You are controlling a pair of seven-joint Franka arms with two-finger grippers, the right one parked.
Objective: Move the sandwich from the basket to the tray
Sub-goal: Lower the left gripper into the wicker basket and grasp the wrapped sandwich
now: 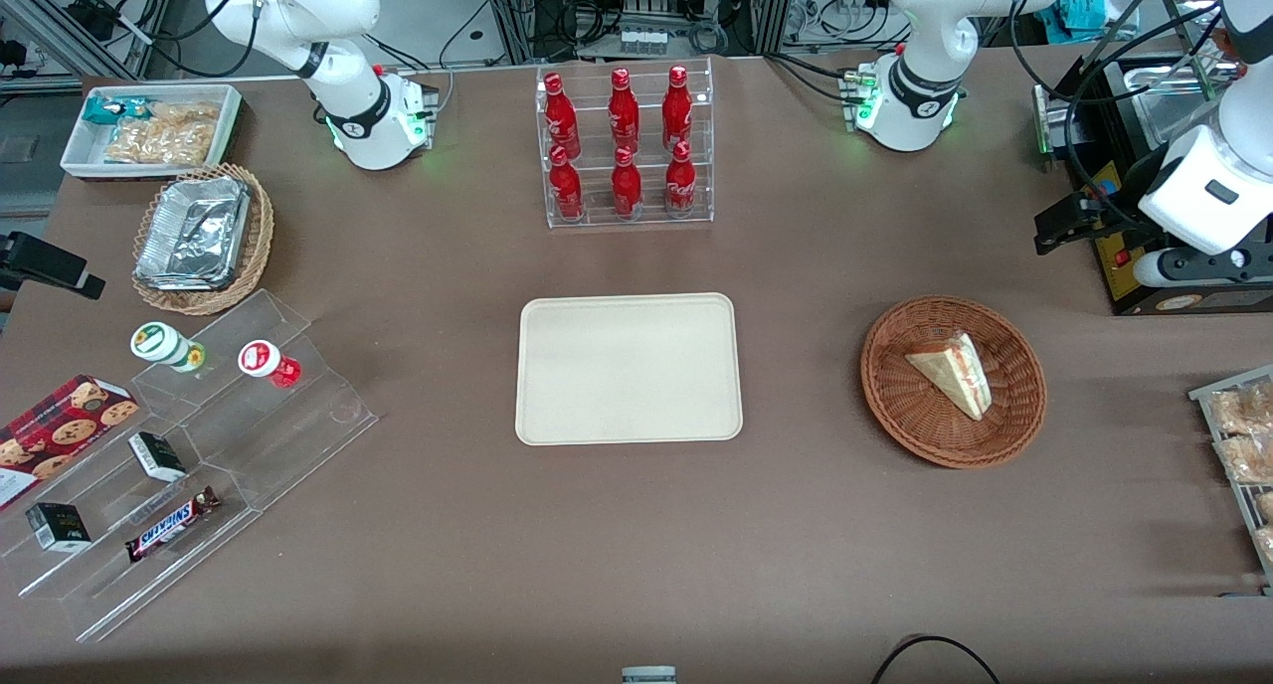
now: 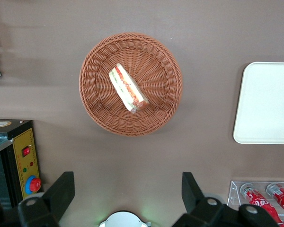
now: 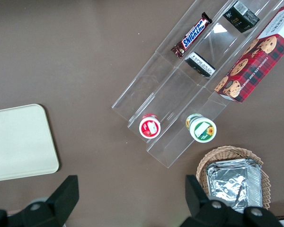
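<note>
Gripper [image 2: 128, 196] raised well above the table toward the working arm's end, fingers [image 2: 61, 189] spread wide and grasping nothing. Sandwich [image 1: 953, 371] lying on its side in the reddish-brown basket [image 1: 900, 406], striped filling edge showing (red, green and yellow layers plain in the wrist view), untouched. Tray [image 1: 629, 368] flat and bare at mid-table, well apart from the basket and nearer the parked arm's end. Judged to be the opening step: approach not yet begun, pick-up and transfer both outstanding. Next move likely to call for a descent over the basket's middle, with the fingers turned to straddle the wedge across its bread faces rather than along its length. Gentle closing advisable, since soft bread looks easy to crush. Enough lift needed afterwards to clear the woven rim before the sideways carry to the tray. Rack of red bottles [image 1: 625, 142] farther from the front camera than the tray, outside the likely path.
</note>
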